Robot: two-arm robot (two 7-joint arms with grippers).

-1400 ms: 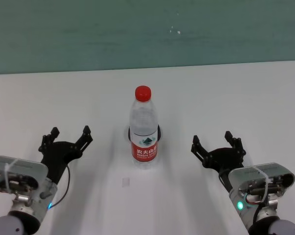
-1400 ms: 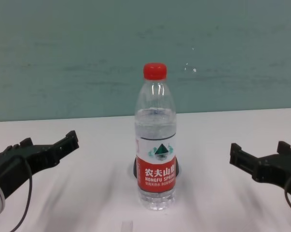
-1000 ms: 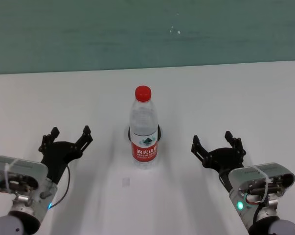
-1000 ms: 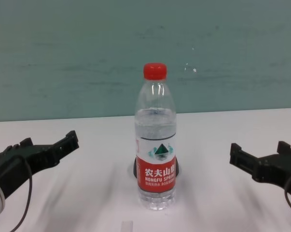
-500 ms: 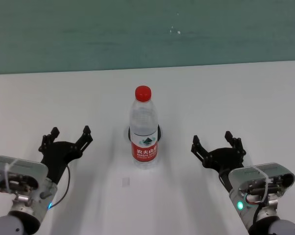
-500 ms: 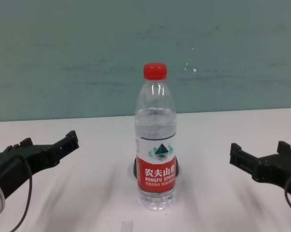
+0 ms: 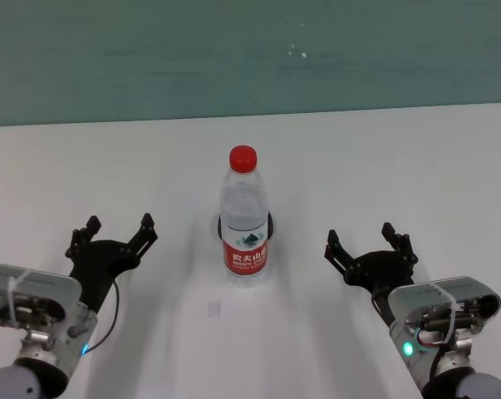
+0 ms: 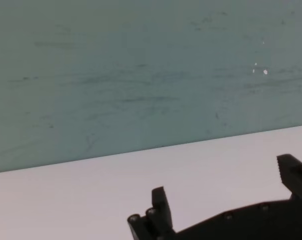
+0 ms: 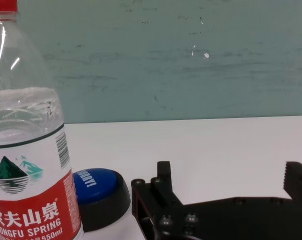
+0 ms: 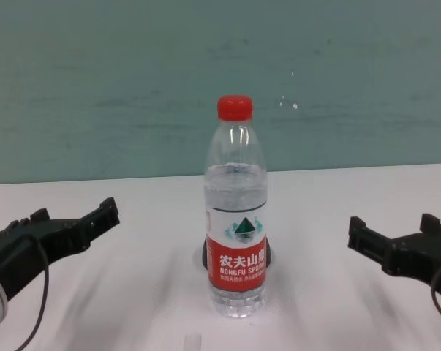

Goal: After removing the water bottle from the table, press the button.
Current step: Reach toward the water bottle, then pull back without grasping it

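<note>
Head view: we see the water bottle [image 7: 244, 221] upright mid-tabletop [image 7: 416, 174].
Our left gripper [image 7: 115, 232] waits near the front edge, jaws apart; the button [image 9: 100, 191] hides behind the bottle; right gripper [image 7: 370, 244] likewise, jaws apart.

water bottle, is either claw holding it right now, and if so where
Nothing is held. The water bottle stands free on the table, with the left claw and right claw open and apart from it on either side.

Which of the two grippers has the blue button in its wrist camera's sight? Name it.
The right gripper: its wrist view shows the round blue dome button behind the clear plastic water bottle; the left gripper sees the teal wall and white table, no button.
</note>
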